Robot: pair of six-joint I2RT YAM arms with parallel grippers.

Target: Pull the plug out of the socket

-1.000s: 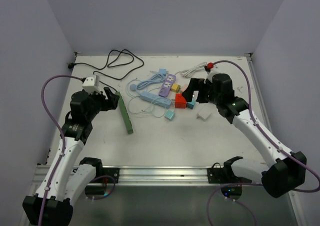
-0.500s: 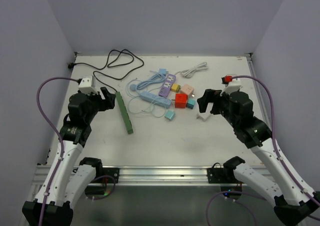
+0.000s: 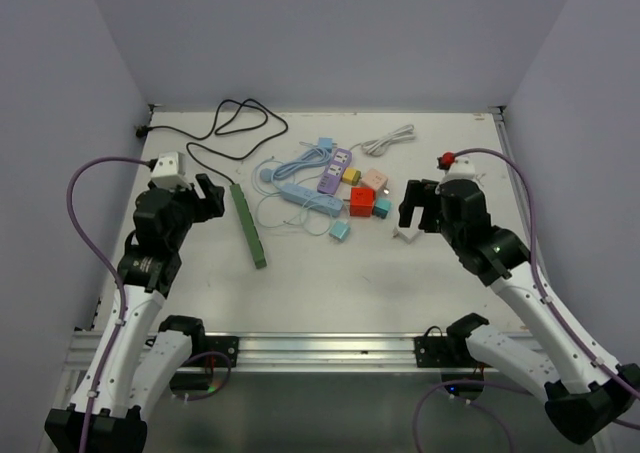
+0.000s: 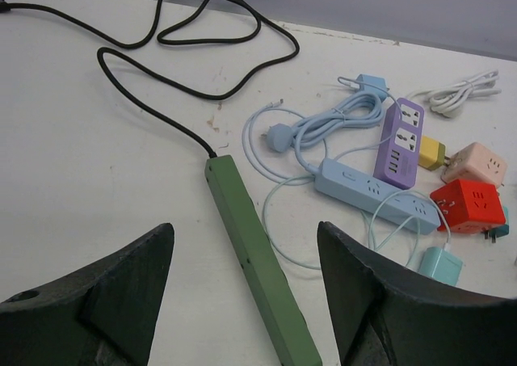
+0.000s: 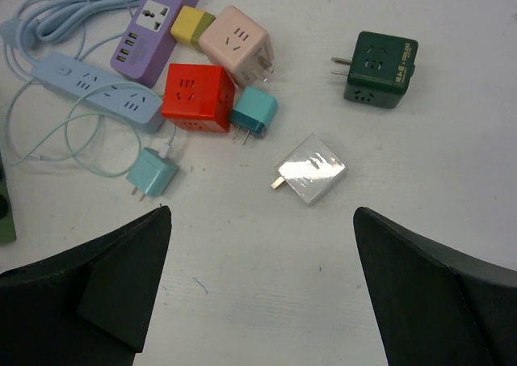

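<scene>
Top external: both arms are up off the white table (image 3: 330,273), L on the left side, R on the right. L gripper (image 3: 205,195) has its fingers spread w/ nothing between them. In left wrist view it looks down over a long dark-green power strip (image 4: 257,253) w/ a black cord (image 4: 161,99).

R gripper (image 3: 412,205) jaws are wide apart, also empty (hovering, touching nothing). A flat white plug adapter (image 5: 311,168) lies on the table below it, pins toward lower left in right wrist view.

Task bits sit mid-table in the clutter:
- A small yellow plug block (image 5: 192,25) butts against the long right side of the purple multi-socket power strip (image 5: 157,10).
- A pink cube socket (image 5: 234,43) touches yellow's other side.
- Can't tell if yellow's pins are actually in the purple strip.

Rest of the clutter:
- Red cube socket (image 5: 198,98) sits just below pink.
- Teal plug (image 5: 257,111) touches red's right side w/ its pins showing, so not seated.
- Light-blue power strip (image 5: 101,91) lies left of red, its pale cable looped around.
- Small teal charger (image 5: 153,174) lies near the loop.
- Dark-green cube socket (image 5: 380,69) sits apart to the right, pins out to the left.
- White coiled cable (image 3: 388,140) is further back, apart from the rest.
</scene>
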